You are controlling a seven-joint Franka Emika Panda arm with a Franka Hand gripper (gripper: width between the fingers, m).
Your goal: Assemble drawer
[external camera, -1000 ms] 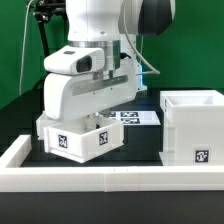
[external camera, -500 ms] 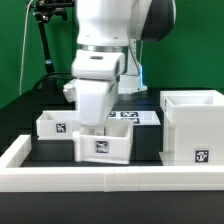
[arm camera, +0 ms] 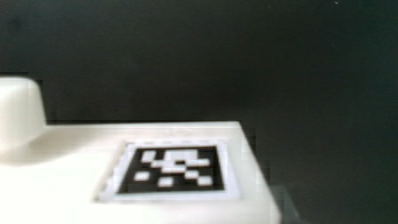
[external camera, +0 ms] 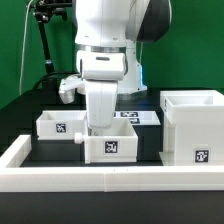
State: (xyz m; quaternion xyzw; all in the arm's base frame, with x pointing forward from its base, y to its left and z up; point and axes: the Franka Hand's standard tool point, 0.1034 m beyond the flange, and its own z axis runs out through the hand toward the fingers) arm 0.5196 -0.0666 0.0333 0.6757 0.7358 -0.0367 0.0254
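- White two-finger gripper (external camera: 98, 127) down at rear wall of small white open-topped plastic box (external camera: 112, 148), toward exterior view's left. Fingertips hidden behind that wall, so spread or pinching: cannot tell.
- Box has black-and-white tag on front. Sits mid-scene on black tabletop (external camera: 148, 140), just behind long white plastic rail (external camera: 60, 178) running along front edge.
- Second small white tagged box (external camera: 58, 125) just beside it on exterior view's left, set further back. Touching or not: cannot tell.
- Large white open-topped cabinet shell (external camera: 192, 128) on exterior view's right, narrow dark gap between it and gripper's box.
- Marker board (external camera: 140, 117) lies flat at back, partly blocked by bulky white robot arm (external camera: 105, 55).
- Wrist view, blurred: marker tag (arm camera: 175, 170) on white face, rounded white post (arm camera: 15, 115) beside it, tabletop beyond.
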